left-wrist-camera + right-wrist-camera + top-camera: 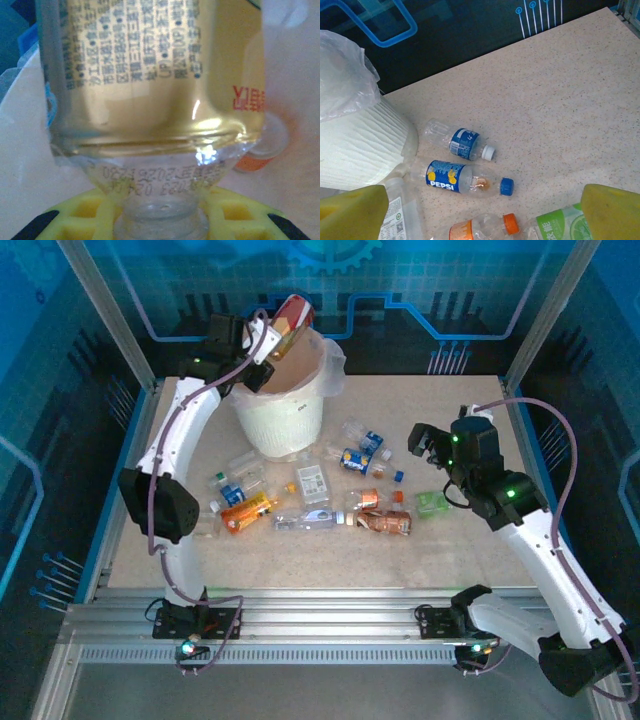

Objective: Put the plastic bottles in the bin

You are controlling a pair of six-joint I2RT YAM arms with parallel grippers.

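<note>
Glossy clear gold-labelled bottle (150,90) is sitting clamped, apparently, in the left gripper (265,340) over the rippled white bin (275,425). The right gripper (430,445) is hovering, yellow fingers (355,210) apart.

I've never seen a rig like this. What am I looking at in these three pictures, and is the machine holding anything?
Two white robot arms are bolted at the near edge of the table. The overhead picture looks down on both; the other two come from a camera on each wrist. The left gripper is shut on a plastic bottle, held above the white bin; its wrist camera shows the same bottle close up. The right gripper hangs open above the table; its yellow fingers frame a Pepsi bottle lying near the bin. Other crushed bottles lie scattered on the table.
</note>
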